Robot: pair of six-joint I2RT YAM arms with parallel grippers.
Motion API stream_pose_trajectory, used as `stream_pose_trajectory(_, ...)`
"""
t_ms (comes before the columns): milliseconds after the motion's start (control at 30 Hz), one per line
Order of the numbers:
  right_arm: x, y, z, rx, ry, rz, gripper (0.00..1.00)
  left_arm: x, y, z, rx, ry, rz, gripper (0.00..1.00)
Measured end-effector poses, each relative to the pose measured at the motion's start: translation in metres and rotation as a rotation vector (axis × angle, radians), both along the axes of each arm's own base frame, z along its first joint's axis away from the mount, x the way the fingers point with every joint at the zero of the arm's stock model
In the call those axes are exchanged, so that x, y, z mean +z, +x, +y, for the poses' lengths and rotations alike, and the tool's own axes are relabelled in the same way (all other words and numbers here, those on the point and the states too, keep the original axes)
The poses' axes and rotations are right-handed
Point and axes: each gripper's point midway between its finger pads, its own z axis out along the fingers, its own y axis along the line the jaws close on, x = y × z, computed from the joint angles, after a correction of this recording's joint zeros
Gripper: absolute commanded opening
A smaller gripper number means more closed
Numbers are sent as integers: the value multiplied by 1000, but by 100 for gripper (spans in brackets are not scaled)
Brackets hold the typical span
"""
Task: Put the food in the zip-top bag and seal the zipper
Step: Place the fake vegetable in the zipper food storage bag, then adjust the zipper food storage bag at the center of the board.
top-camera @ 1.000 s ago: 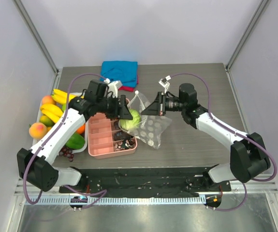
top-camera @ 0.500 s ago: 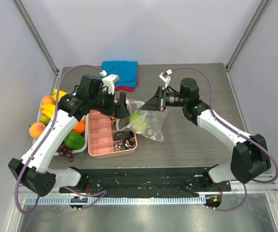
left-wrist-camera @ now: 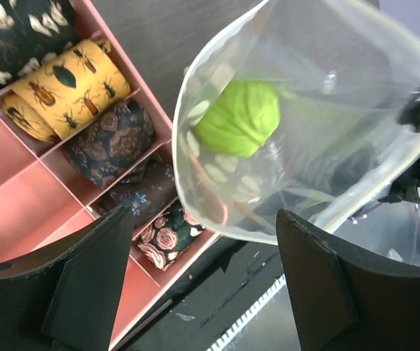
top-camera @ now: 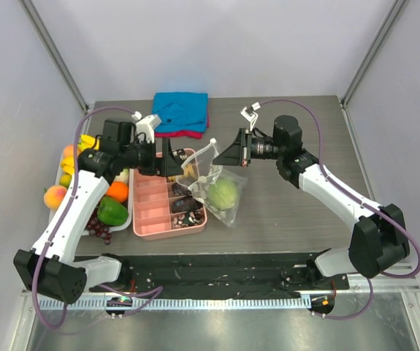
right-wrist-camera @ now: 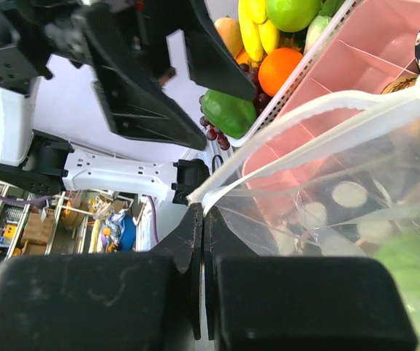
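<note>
The zip-top bag point(top-camera: 219, 178), clear with white dots, hangs from my right gripper point(top-camera: 224, 159) over the pink box's right edge. The right gripper point(right-wrist-camera: 202, 208) is shut on the corner of the bag's mouth, where the zipper point(right-wrist-camera: 319, 123) strip runs out from the jaws. A round green food point(top-camera: 223, 194) lies in the bottom of the bag, also in the left wrist view point(left-wrist-camera: 237, 117) and the right wrist view point(right-wrist-camera: 414, 281). My left gripper point(top-camera: 180, 161) is open and empty just left of the bag. The bag point(left-wrist-camera: 304, 124) hangs beyond its fingers point(left-wrist-camera: 100, 270).
The pink divided box point(top-camera: 150, 212) holds rolled patterned cloths point(left-wrist-camera: 111, 135). A white tray of fruit point(top-camera: 111, 212) with bananas, an orange and grapes stands at the left. A folded blue and red cloth point(top-camera: 182, 111) lies at the back.
My left gripper has drawn back to the left, away from the bag. The right gripper has lifted the bag's mouth, and the green food has sunk lower inside it.
</note>
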Motion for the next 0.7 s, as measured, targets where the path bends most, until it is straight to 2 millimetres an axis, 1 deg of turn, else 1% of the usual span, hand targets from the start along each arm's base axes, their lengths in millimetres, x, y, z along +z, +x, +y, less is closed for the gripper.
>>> stream_pose_trajectory(133, 5, 0, 0, 3, 4, -8, 1, -21, 4, -5, 1, -9, 79, 80)
stream_pose_trajectory(267, 8, -2, 0, 7, 6, -16, 1, -38, 11, -11, 8, -26, 141, 74)
stream_pose_trajectory(300, 9, -2, 0, 8, 7, -17, 1, -42, 13, -13, 11, -32, 156, 69)
stream_pose_trajectory(333, 9, -2, 0, 10, 7, -18, 1, -47, 13, -15, 12, -36, 173, 62)
stream_pose_trajectory(367, 9, -2, 0, 10, 7, -19, 1, -50, 14, -17, 13, -45, 190, 38)
stream_pose_trajectory(400, 9, -2, 0, 11, 6, -19, 1, -52, 15, -19, 13, -52, 204, 26)
stream_pose_trajectory(467, 7, -3, -1, 12, -2, -24, 1, -54, 17, -23, 9, -70, 222, 7)
stream_pose_trajectory(533, 1, -3, -4, 0, -42, -30, 1, -50, 18, -25, -4, -81, 217, 1)
stream_pose_trajectory(567, -4, 0, -6, -20, -77, -40, 1, -46, 18, -25, -10, -80, 202, 0)
stream_pose_trajectory(667, -23, 14, -20, -128, -231, -72, 1, -24, 18, -24, -30, -75, 123, 0)
stream_pose_trajectory(700, -30, 18, -27, -165, -286, -85, 1, -16, 15, -24, -38, -71, 97, 2)
